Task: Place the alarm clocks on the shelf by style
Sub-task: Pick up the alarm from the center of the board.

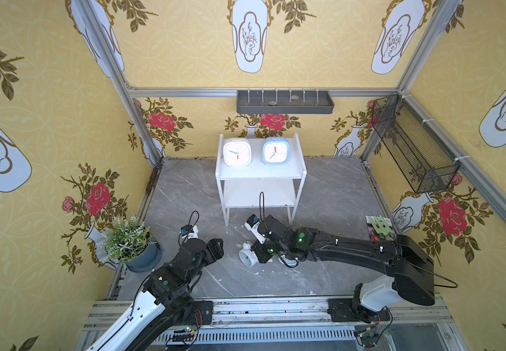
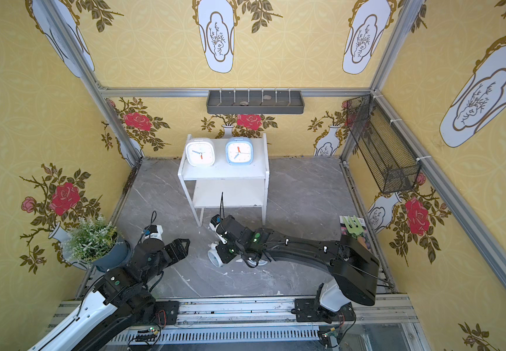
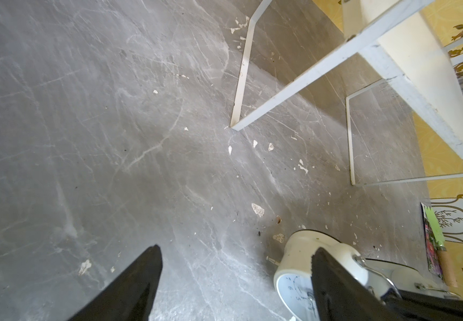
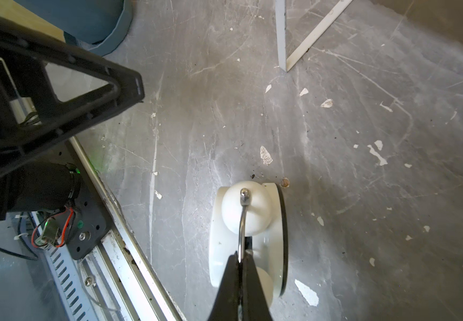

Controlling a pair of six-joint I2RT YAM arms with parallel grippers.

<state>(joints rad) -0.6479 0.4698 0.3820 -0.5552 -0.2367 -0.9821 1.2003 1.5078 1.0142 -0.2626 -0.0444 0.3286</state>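
Wrist-only: right gripper (image 4: 240,255) on clock handle (image 4: 242,219)

The shelf (image 1: 259,173) is plain white. The white clock (image 1: 237,152) and the light blue clock (image 1: 275,151) have pale faces with blue and red hands. The bell clock (image 4: 258,214) is white with a chrome handle. The floor (image 1: 330,197) is grey veined marble, the walls (image 1: 48,127) yellow with red roses, the pot (image 1: 146,258) perhaps blue-grey.

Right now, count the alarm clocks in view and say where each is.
4. White clock and blue clock stand on the shelf's top tier. One twin-bell clock is on the floor, handle in the right claw; the second twin-bell sits beside it, mostly hidden under that arm.
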